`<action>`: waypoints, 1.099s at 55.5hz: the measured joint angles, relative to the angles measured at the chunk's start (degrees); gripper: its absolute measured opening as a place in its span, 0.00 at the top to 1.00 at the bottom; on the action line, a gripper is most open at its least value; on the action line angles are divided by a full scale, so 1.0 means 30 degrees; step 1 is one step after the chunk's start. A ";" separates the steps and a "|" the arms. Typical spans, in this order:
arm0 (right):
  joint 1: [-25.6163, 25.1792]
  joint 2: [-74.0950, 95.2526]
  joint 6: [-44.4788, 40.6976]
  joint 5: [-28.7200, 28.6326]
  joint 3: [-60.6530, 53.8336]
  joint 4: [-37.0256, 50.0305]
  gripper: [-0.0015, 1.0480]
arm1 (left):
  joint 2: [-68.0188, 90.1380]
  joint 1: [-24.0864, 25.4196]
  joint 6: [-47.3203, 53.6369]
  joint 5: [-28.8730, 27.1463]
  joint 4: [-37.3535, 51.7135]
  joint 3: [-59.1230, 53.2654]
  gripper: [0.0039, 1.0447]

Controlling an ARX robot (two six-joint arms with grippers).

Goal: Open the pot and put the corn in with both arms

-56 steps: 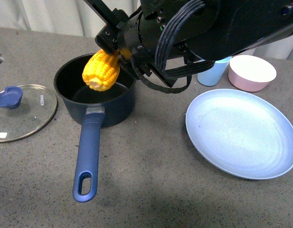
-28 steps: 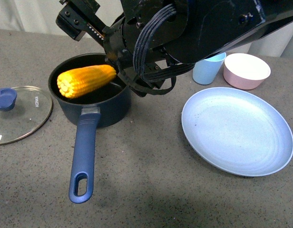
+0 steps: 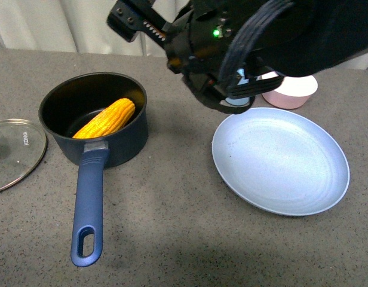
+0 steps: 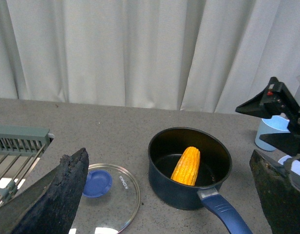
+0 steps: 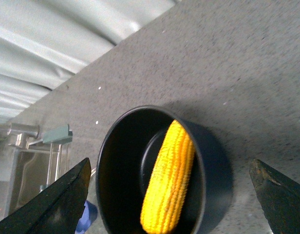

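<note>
The dark navy pot [image 3: 121, 146] stands open at the left of the table, its long blue handle [image 3: 88, 197] pointing towards me. The yellow-orange corn [image 3: 106, 118] lies inside, leaning on the pot's wall. The glass lid [image 3: 17, 152] with its blue knob [image 4: 96, 183] lies flat on the table beside the pot. My right gripper [image 5: 169, 163] hangs open to the right of the pot with nothing between its fingers [image 5: 67, 197]. My left gripper [image 4: 168, 153] is open and empty too, high up and back from the pot [image 4: 174, 192] and lid; it is not in the front view.
A large light blue plate [image 3: 279, 158] lies right of the pot. A pink bowl [image 3: 288, 95] and a light blue cup [image 4: 269, 132] stand behind it. The bulky right arm [image 3: 250, 36] fills the upper part of the front view. A grey rack [image 4: 21, 141] sits beyond the lid.
The right gripper has let go of the corn, which dropped and now lies in the pot. The right gripper has opened and moved away from the pot.
</note>
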 joint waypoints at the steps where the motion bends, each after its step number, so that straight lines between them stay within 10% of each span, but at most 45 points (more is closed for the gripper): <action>1: -0.0204 -0.0350 -0.0277 0.0080 -0.0415 0.0146 0.09 | 0.0000 0.0000 0.0000 0.0000 0.0000 0.0000 0.06; 31: -0.8204 -1.1460 -1.1191 -0.2448 -1.1890 0.2382 0.09 | 0.0000 0.0000 0.0000 0.0007 0.0000 0.0000 0.06; 42: -0.9398 -1.2218 -1.6072 0.1537 -1.7515 1.3879 0.40 | -0.0007 0.0000 0.0000 0.0007 0.0000 0.0000 0.06; 61: -1.0499 -1.6823 -1.7209 -0.0007 -2.0130 1.2502 0.93 | -0.0007 0.0000 0.0000 0.0007 0.0000 0.0000 0.06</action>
